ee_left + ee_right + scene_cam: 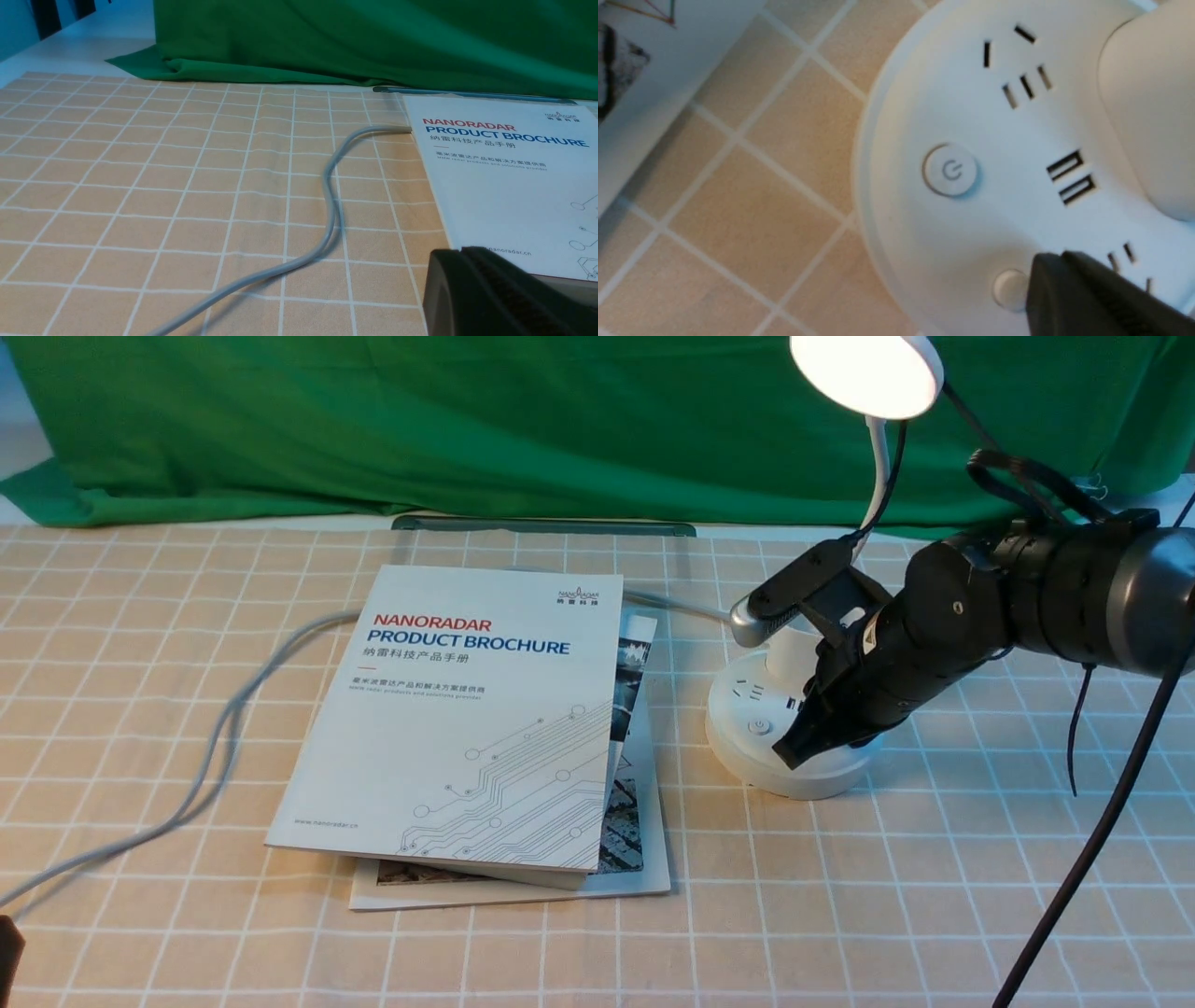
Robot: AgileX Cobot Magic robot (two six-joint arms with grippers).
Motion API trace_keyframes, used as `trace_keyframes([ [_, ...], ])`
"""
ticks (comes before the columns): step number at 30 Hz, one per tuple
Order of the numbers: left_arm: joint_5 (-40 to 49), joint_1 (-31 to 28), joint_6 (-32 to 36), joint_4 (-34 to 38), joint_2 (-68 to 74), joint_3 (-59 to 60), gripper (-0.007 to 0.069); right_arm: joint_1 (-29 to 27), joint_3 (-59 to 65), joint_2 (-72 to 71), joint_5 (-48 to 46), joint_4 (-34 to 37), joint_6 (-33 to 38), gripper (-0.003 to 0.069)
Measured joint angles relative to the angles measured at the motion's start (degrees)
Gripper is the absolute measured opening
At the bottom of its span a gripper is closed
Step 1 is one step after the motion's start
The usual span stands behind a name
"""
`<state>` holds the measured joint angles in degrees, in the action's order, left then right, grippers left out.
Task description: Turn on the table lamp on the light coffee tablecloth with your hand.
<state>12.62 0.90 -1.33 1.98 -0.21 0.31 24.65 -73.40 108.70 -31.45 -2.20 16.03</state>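
Observation:
The white table lamp stands on the light coffee tablecloth [840, 896] at the right; its disc head [868, 373] glows lit, above a thin neck [876, 476] and round base [747, 728]. My right gripper [792, 751] is shut, its tip just over the base's front. In the right wrist view the base [994, 140] shows sockets, a power button [951, 169] and a second plain button [1008, 289]; the shut right gripper [1048, 268] partly covers that second button. My left gripper [460, 254] is shut and empty, raised by the brochure's near corner.
A white Nanoradar product brochure [467, 719] lies on another booklet [644, 821] left of the lamp; it also shows in the left wrist view [504, 186]. The lamp's grey cord [224, 728] runs across the cloth to the left. Green cloth [467, 420] hangs behind.

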Motion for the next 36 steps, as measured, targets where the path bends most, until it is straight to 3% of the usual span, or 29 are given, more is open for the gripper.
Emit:
trace_keyframes([
  [15,0.0,0.0,0.0,0.0,0.0,0.0,0.0021,0.0,3.5,-10.5,-2.8,0.2,-3.8,0.0030],
  [27,0.0,0.0,0.0,0.0,0.0,0.0,0.0021,0.0,28.9,-51.5,11.7,0.2,-10.6,0.0037],
  [36,0.0,0.0,0.0,-0.2,0.0,0.0,0.0021,0.0,36.6,-71.6,15.7,0.2,-14.2,0.0046],
])
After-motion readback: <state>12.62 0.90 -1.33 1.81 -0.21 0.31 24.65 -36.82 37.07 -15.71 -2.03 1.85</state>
